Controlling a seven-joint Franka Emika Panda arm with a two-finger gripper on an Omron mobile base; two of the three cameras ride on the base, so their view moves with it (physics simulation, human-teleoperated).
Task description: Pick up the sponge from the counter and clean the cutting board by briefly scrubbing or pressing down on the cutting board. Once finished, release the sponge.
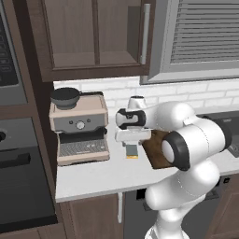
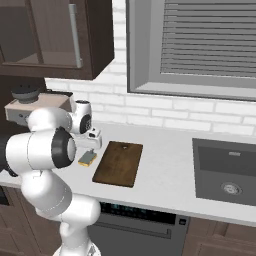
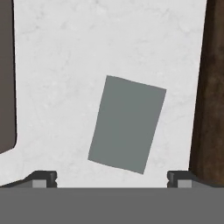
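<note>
The sponge (image 3: 127, 124) lies grey-green side up on the light counter (image 3: 65, 52), slightly skewed, with a yellow layer showing beneath in the base views (image 1: 132, 151) (image 2: 87, 159). My gripper (image 3: 111, 179) hovers straight above it, open, its fingertips (image 3: 43, 179) spread wider than the sponge and holding nothing. In the left base view the gripper (image 1: 132, 142) hangs just over the sponge, as it does in the right base view (image 2: 90, 147). The dark brown cutting board (image 2: 118, 163) lies flat right beside the sponge (image 1: 156, 150) (image 3: 214, 87), partly hidden by my arm in the left base view.
A beige coffee machine (image 1: 79, 126) stands on the counter left of the sponge, its base edge (image 3: 6, 78) close by. A sink (image 2: 227, 170) is set in the counter far right. Wall cabinets (image 1: 93, 32) hang overhead.
</note>
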